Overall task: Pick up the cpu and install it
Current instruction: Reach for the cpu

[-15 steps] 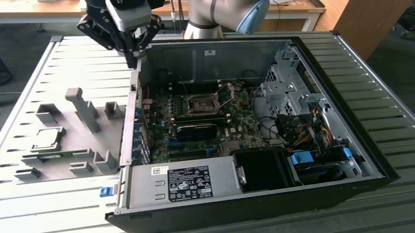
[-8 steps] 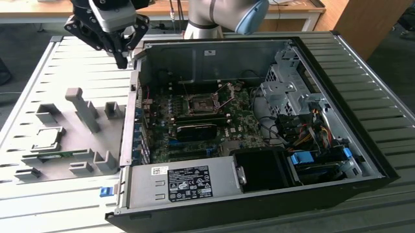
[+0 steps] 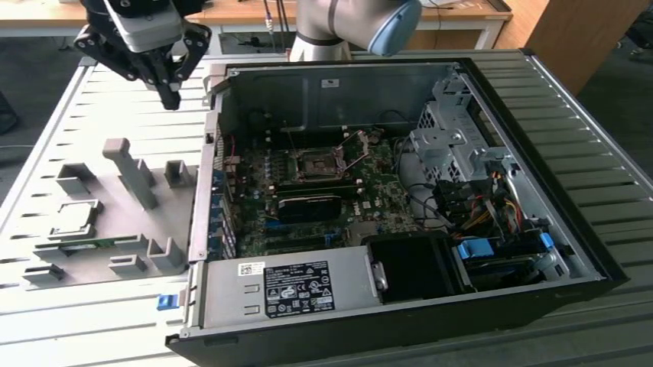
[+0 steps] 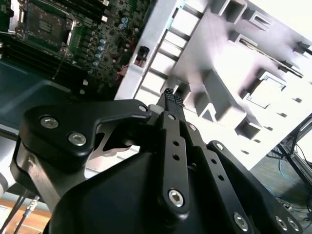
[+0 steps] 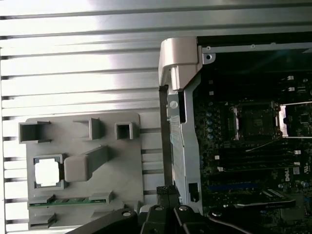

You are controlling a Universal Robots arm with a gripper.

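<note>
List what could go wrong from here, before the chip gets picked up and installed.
1. The chip sits low in the grey fixture among upright blocks. The shut end effector might clip one coming down.
2. The socket lies deep in the computer case beside a raised lever. The chip could snag or seat crooked.

The cpu [image 3: 78, 218] is lying flat in a square recess of the grey fixture plate [image 3: 115, 231], which is sitting on the slatted metal bench [image 3: 102, 321]. Its silver-grey top plate is facing up. It is resting at the exterior view's left, well apart from the open computer case [image 3: 306, 92]. In the first wrist view the cpu [image 5: 48, 173] is glaring almost white, sitting square inside its raised frame, just beside a slanted grey post [image 5: 80, 168].
</note>
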